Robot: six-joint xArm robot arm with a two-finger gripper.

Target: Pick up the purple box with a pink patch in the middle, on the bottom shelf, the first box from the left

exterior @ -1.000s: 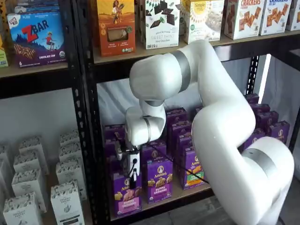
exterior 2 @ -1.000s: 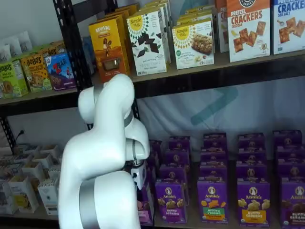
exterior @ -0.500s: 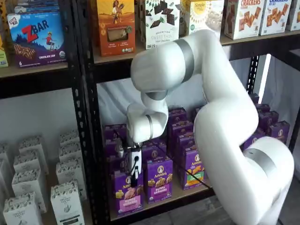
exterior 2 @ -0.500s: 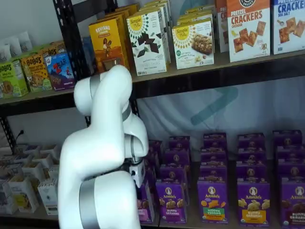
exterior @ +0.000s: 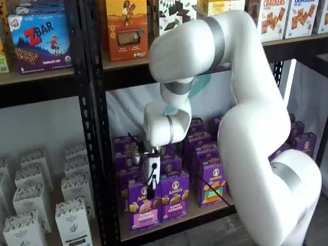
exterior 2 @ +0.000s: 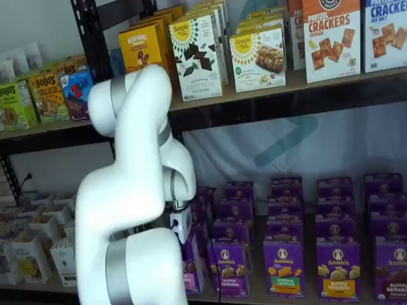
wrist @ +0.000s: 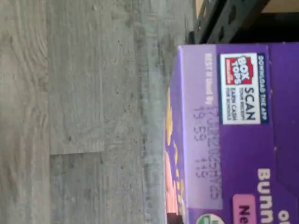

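The purple box with the pink patch stands upright at the left end of the bottom shelf, a rabbit logo on its front. My gripper is shut on its top edge; one black finger shows over the front face. In the wrist view the box's purple top with a Box Tops label fills one side, with the grey floor beyond it. In a shelf view the arm hides most of the box, and the gripper's white body shows just above it.
More purple Annie's boxes stand close beside and behind the held one, including one with an orange-and-green patch. The black rack post is just left of it. White boxes fill the neighbouring rack. The upper tier is overhead.
The gripper and the purple box have risen a little and shifted slightly right. The arm's elbow has lifted higher in both shelf views.
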